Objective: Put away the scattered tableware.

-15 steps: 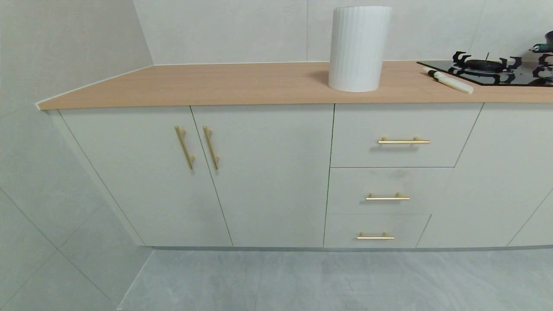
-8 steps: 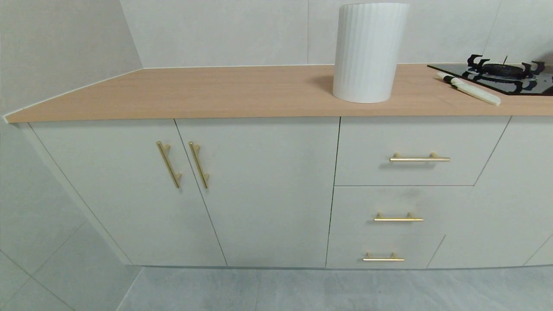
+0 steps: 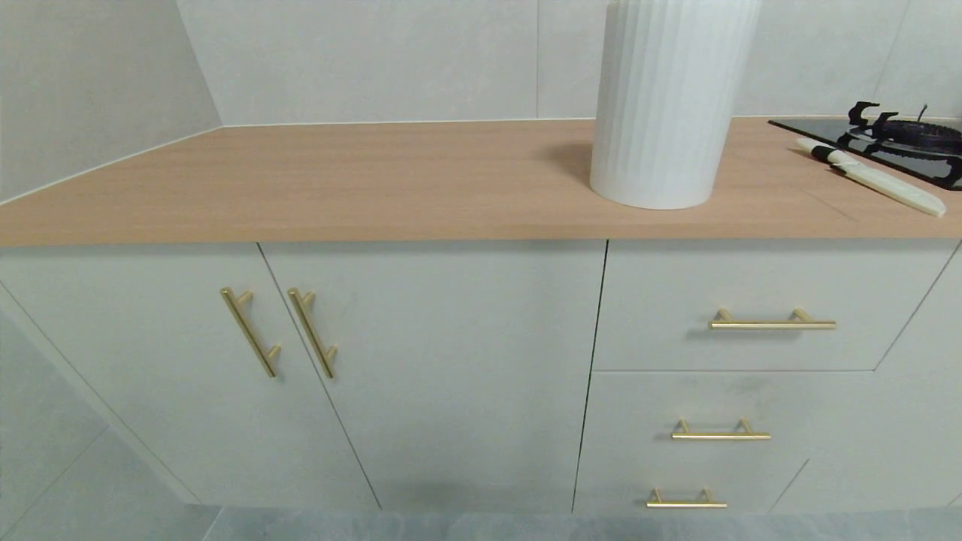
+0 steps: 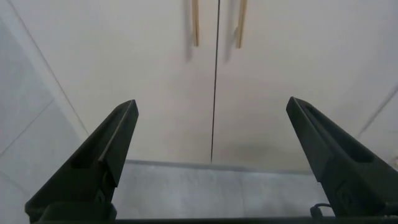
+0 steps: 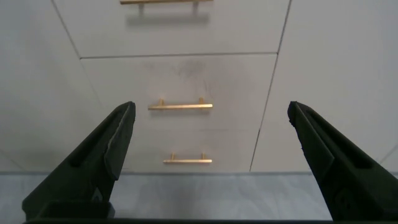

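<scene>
A wooden counter [image 3: 338, 180] runs along a tiled wall [image 3: 361, 60] above pale cabinets. The knife [image 3: 872, 176], white with a black band near one end, lies flat on the counter at the far right. Its banded end is just beside the edge of the black hob [image 3: 823, 129], and its other end points toward the counter's front edge. To the left of the knife, apart from it, a tall white ribbed holder [image 3: 665, 105] stands upright on the counter. Whether anything is inside it cannot be told. A black grate [image 3: 909, 135] sits on the hob. Below the counter on the left are two closed doors, each with an upright gold handle beside the seam: the left handle [image 3: 249, 332] and the right handle [image 3: 312, 332]. To the right of the doors is a stack of three closed drawers, with a top bar [image 3: 772, 324], a middle bar [image 3: 720, 434] and a bottom bar [image 3: 685, 503]. The left gripper [image 4: 211, 106] hangs low before the door seam. Its fingers are spread wide with nothing between them, and grey floor [image 4: 211, 186] is beneath it. The right gripper [image 5: 211, 107] hangs before the drawers, just as widely spread and holding nothing, level with the middle bar. Both grippers are well apart from the knife and the holder.
</scene>
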You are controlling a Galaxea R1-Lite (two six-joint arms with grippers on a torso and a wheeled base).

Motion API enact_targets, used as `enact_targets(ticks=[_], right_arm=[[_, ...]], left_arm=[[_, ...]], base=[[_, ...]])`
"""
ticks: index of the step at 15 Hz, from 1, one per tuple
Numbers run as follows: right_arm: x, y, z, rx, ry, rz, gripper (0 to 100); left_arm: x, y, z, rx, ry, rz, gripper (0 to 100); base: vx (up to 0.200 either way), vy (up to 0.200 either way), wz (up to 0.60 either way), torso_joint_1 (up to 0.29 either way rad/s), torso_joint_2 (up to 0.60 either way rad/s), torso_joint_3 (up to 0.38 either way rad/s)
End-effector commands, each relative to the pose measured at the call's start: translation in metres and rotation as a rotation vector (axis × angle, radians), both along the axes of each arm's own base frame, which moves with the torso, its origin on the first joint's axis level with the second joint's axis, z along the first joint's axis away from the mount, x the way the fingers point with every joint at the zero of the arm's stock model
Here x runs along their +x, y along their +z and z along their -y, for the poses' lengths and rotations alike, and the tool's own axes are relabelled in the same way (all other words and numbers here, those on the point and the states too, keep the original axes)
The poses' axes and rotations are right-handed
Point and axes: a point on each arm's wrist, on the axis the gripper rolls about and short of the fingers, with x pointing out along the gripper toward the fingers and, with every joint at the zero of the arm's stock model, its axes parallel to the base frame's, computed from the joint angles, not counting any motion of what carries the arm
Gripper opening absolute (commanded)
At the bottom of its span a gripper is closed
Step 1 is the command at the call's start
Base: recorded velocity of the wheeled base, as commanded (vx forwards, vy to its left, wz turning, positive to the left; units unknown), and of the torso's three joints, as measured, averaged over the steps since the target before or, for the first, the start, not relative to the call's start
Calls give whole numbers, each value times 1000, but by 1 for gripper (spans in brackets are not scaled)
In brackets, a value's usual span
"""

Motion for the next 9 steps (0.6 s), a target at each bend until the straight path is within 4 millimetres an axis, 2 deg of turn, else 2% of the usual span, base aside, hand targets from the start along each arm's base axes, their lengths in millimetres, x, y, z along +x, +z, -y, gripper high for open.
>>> enact_targets(ticks=[1,3,5,9], right_arm=[[0,0,0,0,0,-2,100],[0,0,0,0,0,-2,100],[0,0,0,0,0,-2,100],[0,0,0,0,0,-2,100]], left_arm=[[0,0,0,0,1,0,100],[0,0,0,0,1,0,100],[0,0,0,0,1,0,100],[0,0,0,-2,1,0,100]], base=[[0,0,0,0,0,0],[0,0,0,0,0,0],[0,0,-600,7,0,5],[0,0,0,0,0,0]])
